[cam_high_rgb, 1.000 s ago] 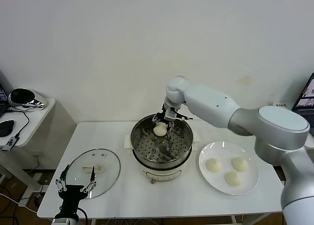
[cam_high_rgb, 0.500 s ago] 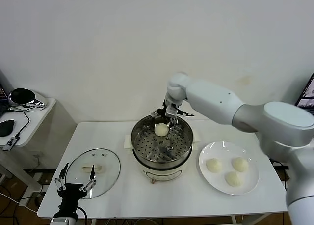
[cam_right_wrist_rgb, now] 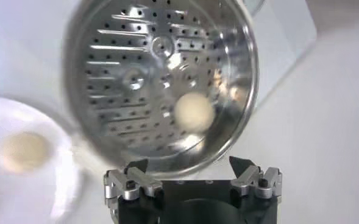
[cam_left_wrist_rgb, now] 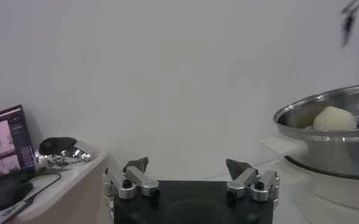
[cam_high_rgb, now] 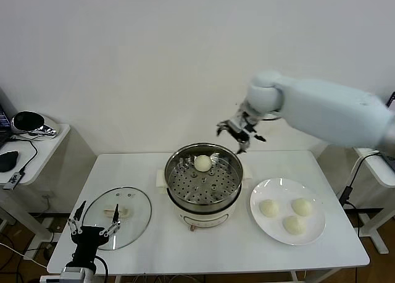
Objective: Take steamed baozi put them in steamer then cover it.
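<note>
The steamer point(cam_high_rgb: 203, 204) stands at the table's middle, with one baozi point(cam_high_rgb: 202, 162) on the far side of its perforated tray; it also shows in the right wrist view point(cam_right_wrist_rgb: 194, 111) and the left wrist view point(cam_left_wrist_rgb: 333, 119). Three more baozi point(cam_high_rgb: 268, 207) lie on a white plate point(cam_high_rgb: 287, 236) to the right. The glass cover point(cam_high_rgb: 139, 206) lies flat on the table at the left. My right gripper point(cam_high_rgb: 241, 133) is open and empty, above and behind the steamer's right rim. My left gripper point(cam_high_rgb: 95, 223) is open and empty at the near edge of the cover.
A side table point(cam_high_rgb: 37, 148) at the far left holds a mouse, cables and a shiny object. The white wall stands close behind the table. A second table edge point(cam_high_rgb: 378, 172) shows at the right.
My right gripper has let go of the baozi in the steamer, then risen and swung to the right, away from the pot. The left arm has barely moved.
</note>
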You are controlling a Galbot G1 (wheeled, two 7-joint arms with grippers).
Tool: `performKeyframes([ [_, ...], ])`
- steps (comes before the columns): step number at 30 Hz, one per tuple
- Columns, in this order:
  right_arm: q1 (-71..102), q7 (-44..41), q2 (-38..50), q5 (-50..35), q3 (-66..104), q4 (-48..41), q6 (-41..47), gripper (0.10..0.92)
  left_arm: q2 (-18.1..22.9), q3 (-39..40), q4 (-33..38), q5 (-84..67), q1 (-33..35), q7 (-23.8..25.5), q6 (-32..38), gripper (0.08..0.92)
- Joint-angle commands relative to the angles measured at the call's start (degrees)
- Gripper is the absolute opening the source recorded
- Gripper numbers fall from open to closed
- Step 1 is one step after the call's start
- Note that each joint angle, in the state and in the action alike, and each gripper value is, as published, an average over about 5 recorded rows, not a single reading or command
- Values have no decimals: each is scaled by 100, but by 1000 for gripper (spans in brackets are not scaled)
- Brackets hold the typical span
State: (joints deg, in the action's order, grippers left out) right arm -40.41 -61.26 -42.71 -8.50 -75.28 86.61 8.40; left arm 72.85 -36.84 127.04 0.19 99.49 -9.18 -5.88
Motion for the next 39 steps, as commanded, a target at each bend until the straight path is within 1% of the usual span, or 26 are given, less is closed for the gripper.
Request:
performKeyframes([
  [1, 59, -169, 2073, -142, -157, 1258, 1337, 823, -89, 41, 102, -25, -51, -24, -614, 823],
  [5, 661, -67, 2404, 23, 29, 1309, 1256, 823, -70, 89, 48, 16, -96, -25, -607, 823],
  [9, 1952, 85, 2494, 299, 847, 1195, 1174, 823, -27, 100, 30, 8, -137, -69, -580, 823],
  [12, 2821, 149, 2340, 656, 1542, 942, 1098, 823, 0, 66, 42, -12, -145, -96, -575, 823],
  [16, 3514, 207, 1991, 1012, 2080, 495, 965, 823, 36, 15, 52, -11, -110, -107, -567, 823],
  [21, 3872, 226, 1553, 1235, 2260, -63, 856, 823, 72, -22, 55, -7, -51, -110, -554, 823],
  [26, 4102, 338, 1116, 1267, 2371, -477, 837, 823, 92, -38, 57, -7, -42, -112, -554, 823],
  [39, 4229, 528, 279, 1320, 2452, -1070, 731, 823, 84, -131, 27, -7, -40, -117, -545, 823],
])
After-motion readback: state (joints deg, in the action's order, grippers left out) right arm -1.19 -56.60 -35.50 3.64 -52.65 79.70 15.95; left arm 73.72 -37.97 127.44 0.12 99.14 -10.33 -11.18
